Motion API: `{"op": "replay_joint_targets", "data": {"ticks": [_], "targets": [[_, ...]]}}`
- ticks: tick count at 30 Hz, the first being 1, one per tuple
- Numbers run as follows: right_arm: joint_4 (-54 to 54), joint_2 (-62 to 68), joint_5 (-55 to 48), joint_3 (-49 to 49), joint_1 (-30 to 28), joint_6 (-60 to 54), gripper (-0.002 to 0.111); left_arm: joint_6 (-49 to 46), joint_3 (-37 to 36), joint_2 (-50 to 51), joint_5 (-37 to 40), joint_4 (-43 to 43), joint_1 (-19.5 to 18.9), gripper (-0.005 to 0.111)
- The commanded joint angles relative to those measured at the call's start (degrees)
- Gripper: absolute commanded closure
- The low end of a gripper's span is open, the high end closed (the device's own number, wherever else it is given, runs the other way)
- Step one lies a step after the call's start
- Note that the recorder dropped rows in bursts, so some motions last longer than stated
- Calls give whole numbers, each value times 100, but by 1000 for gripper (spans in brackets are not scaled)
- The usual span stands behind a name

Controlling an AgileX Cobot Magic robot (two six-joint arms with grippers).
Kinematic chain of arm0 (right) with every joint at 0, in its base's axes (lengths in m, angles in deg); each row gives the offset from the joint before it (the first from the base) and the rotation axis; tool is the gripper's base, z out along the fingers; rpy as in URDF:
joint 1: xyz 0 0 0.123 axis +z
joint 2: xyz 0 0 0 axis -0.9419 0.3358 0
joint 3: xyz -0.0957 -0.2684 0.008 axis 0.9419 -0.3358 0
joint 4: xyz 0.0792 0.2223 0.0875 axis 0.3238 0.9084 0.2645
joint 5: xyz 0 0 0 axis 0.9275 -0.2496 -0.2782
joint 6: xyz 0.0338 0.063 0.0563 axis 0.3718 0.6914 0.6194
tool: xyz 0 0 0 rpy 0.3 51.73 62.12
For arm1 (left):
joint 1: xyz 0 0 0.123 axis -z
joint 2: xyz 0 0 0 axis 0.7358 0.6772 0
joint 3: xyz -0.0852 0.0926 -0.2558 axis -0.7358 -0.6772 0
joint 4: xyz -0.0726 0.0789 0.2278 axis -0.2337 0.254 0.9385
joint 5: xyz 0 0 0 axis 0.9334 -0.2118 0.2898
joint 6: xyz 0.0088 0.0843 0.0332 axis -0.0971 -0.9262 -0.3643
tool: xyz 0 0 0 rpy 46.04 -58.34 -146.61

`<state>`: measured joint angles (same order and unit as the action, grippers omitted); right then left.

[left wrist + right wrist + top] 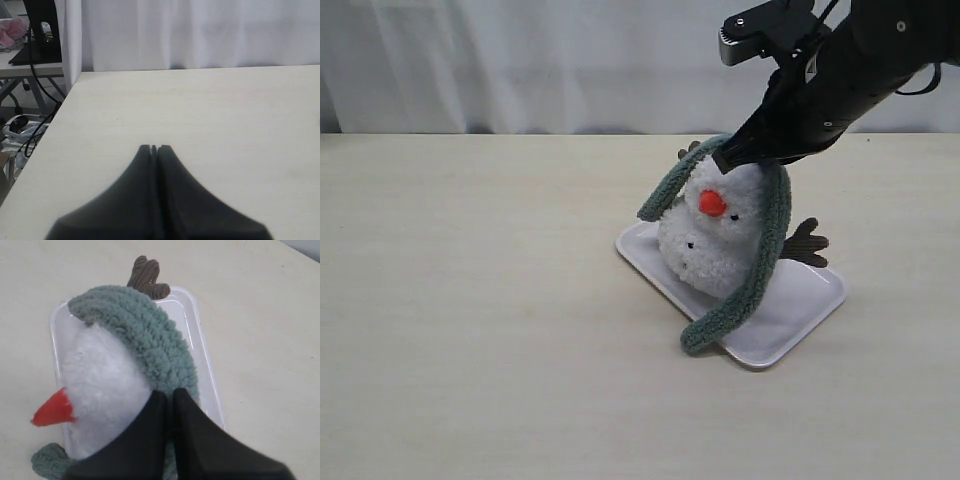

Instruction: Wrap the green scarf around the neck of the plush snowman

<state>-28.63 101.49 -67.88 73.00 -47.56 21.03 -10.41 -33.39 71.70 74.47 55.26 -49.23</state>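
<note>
The right arm [840, 80] comes in from the upper right of the exterior view, its dark forearm sloping down and to the left, with a grey block [760, 30] standing up at the wrist. Its jaws are pressed together: the two black fingers [145, 440] meet along a thin seam with no gap, tips pointing down. The left arm does not show in the exterior view; its own wrist view shows its jaws closed too, black fingers [135, 200] side by side with only a hairline between the tips, held well above the desk
</note>
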Motion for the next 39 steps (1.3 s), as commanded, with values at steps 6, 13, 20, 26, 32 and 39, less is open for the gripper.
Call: {"op": "replay_joint_targets", "data": {"ticks": [6, 13, 20, 26, 32, 39], "targets": [[-1371, -183, 56, -27, -16, 826, 104, 19, -21, -10, -51, -40, -10, 107], [-1578, 63, 370, -27, -16, 1110, 104, 19, -21, -10, -51, -40, -10, 107], [-1578, 597, 492, -27, -16, 1110, 104, 19, -21, -10, -51, -40, -10, 107], [-1602, 702, 492, -27, -16, 1110, 104, 19, -21, -10, -51, -40, -10, 107], [-1482, 633, 441, -17, -16, 1110, 96, 19, -21, -10, -51, -51, -10, 107], [-1426, 253, 36, -17, -16, 1110, 75, 19, -21, -10, -51, -51, -10, 107]]}}
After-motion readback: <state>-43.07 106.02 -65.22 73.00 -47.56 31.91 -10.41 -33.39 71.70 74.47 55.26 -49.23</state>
